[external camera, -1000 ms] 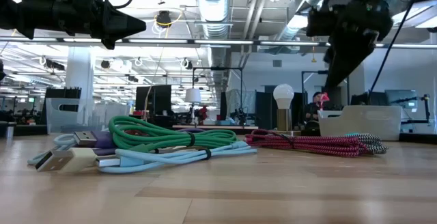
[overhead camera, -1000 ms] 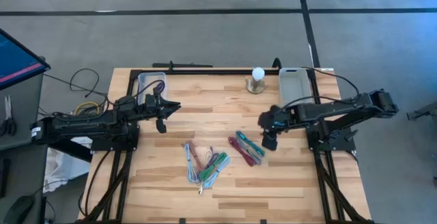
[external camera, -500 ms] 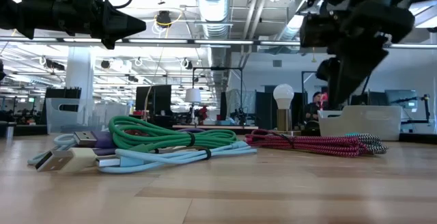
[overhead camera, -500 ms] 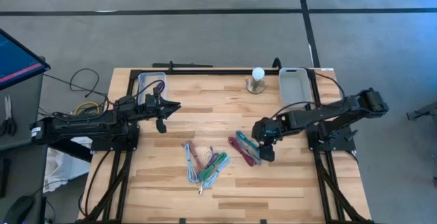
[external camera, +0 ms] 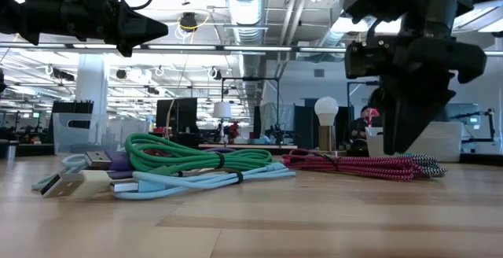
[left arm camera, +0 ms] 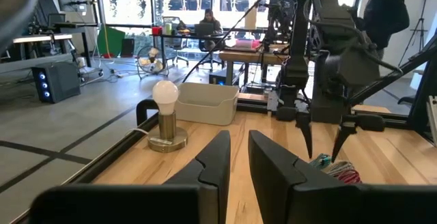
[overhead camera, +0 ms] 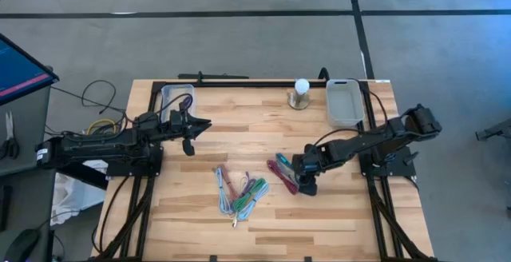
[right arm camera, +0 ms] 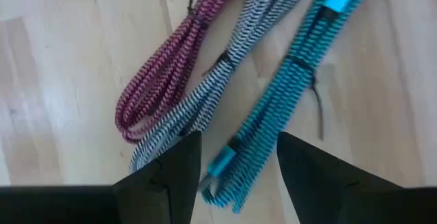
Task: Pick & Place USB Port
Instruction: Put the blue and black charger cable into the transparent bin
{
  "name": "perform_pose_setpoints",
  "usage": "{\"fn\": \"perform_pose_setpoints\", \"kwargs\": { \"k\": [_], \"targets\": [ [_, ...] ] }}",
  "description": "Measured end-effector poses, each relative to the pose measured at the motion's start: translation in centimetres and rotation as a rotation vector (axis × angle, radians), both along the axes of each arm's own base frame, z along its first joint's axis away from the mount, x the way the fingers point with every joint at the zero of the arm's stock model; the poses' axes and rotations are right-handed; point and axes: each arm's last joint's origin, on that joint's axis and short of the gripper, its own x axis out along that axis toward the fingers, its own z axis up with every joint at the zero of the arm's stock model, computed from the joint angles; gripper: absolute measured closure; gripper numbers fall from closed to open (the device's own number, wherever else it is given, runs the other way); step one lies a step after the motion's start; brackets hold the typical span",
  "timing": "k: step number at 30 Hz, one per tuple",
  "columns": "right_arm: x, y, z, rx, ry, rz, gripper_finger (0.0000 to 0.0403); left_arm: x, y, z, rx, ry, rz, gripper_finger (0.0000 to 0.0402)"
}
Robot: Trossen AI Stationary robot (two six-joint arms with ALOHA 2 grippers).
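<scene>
Three coiled USB cables lie side by side on the wooden table: maroon point(right arm camera: 164, 67), black-and-white point(right arm camera: 225, 74) and teal point(right arm camera: 300, 80). This bundle point(overhead camera: 286, 172) lies right of centre. My right gripper point(right arm camera: 235, 166) hangs open just above its near end, pointing steeply down and touching nothing; the low view shows it point(external camera: 405, 148) above the red bundle point(external camera: 354, 164). A second bundle of green, blue, purple and brownish-pink cables point(overhead camera: 239, 194) lies nearer the table's middle. My left gripper point(overhead camera: 200, 124) waits level at the left, with a narrow gap between its fingers point(left arm camera: 239, 159) and nothing in it.
A clear bin point(overhead camera: 177, 101) stands at the far left of the table. A white bin point(overhead camera: 345, 102) stands at the far right. Between them a light bulb on a round base point(overhead camera: 301, 93) stands near the far edge. Bare wood lies along the near edge.
My right gripper has come down and moved toward the table's left and near edges. It now hangs over the near end of the maroon, striped and teal cables and has tipped more steeply downward. No cable has moved.
</scene>
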Motion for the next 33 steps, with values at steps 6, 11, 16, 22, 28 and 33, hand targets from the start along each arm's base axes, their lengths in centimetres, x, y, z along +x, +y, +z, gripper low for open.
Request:
{"fn": "perform_pose_setpoints", "kwargs": {
  "k": [6, 11, 16, 22, 28, 33],
  "targets": [
    [0.4, 0.1, -1.2, -0.024, 0.026, -0.012, 0.0229, 0.0, 0.0, 0.0, -0.003, 0.002, 0.000, 0.0348],
    [0.7, 0.0, -2.0, -0.084, 0.041, -0.018, 0.0246, 0.0, 0.0, -0.1, -0.023, 0.001, -0.004, 0.0348],
    [0.7, -0.1, -1.9, -0.107, 0.033, -0.007, 0.0288, 0.0, 0.0, -0.1, -0.024, 0.001, -0.005, 0.0348],
    [0.2, -0.2, -1.2, -0.124, 0.029, 0.012, 0.0377, 0.0, 0.0, -0.1, -0.024, 0.001, -0.005, 0.0348],
    [-0.3, -0.3, -0.7, -0.131, 0.045, 0.022, 0.0374, 0.0, 0.0, -0.1, -0.024, 0.002, -0.005, 0.0348],
    [-0.4, -0.3, 0.2, -0.182, -0.003, 0.042, 0.0389, 0.0, 0.0, -0.1, -0.024, 0.002, -0.005, 0.0348]
  ]
}}
